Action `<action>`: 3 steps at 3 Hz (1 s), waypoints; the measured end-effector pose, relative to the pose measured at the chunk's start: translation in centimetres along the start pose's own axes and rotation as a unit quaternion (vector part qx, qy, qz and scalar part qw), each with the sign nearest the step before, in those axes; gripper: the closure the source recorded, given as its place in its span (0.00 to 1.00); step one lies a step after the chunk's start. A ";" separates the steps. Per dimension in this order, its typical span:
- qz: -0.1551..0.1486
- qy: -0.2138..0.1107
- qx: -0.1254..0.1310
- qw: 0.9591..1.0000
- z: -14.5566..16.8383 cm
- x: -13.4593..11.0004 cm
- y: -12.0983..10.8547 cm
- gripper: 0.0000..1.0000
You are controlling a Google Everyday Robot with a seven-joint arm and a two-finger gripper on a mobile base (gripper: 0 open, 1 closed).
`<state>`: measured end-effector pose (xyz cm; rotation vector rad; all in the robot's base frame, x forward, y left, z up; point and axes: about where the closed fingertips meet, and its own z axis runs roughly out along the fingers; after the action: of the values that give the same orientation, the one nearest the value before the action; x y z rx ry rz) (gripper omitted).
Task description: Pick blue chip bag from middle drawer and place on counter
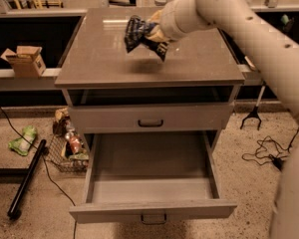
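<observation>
The pale arm enters from the right edge, rises, bends at a thick elbow near the top of the view and reaches leftward over the cabinet. Its wrist ends in the tool above the rear middle of the worktop. The tool is opening on the blue chip bag, still at its right side. The crumpled dark-blue foil with white lettering sticks out to the left of the wrist. The bag hangs clear of the glossy grey-brown surface, and its soft shadow lies on the slab just beneath it. Below the worktop is a dark open gap, then the upper drawer, pushed in with its small dark handle centred. Under that the middle drawer is pulled far out toward the camera, and its grey floor shows from back to front. Its flat front carries a bar handle at the bottom of the view. On the left, a cardboard box sits on a pale ledge beside the cabinet. On the speckled floor near the cabinet's left foot stands a wire basket holding several packets and bottles. A green packet lies farther left, and a black pole lies slanted below it. To the right of the cabinet, black cables trail across the floor, and a black grabber leans near the arm.
</observation>
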<state>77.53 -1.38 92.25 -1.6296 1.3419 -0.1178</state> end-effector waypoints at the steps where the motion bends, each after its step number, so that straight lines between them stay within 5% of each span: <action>1: 0.021 0.003 -0.002 1.000 2.6 1.0 -0.9 0.59; 3: 0.047 0.011 -0.012 0.999 4.8 2.6 -1.2 0.12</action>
<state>82.30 -0.66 89.37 -1.5849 1.4394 -0.0633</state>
